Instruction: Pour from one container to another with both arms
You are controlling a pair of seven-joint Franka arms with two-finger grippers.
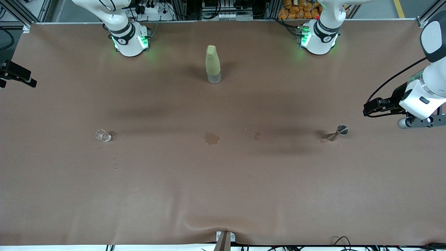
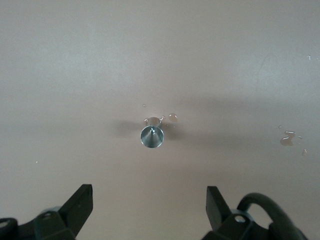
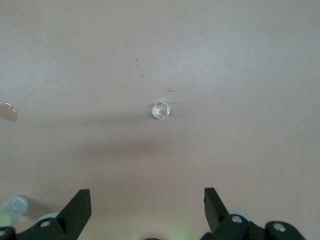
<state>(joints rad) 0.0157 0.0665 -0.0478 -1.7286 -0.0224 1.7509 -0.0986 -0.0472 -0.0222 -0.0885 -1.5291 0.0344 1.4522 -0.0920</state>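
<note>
Claws both wide: left claw (image 2: 150, 210) over upright metal jigger (image 2: 151, 136), right claw (image 3: 147, 210) over possibly upright glass (image 3: 160, 110).

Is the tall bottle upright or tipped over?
Upright: the bottle stands on its clear base, cap on top, between the arms' bases.
</note>
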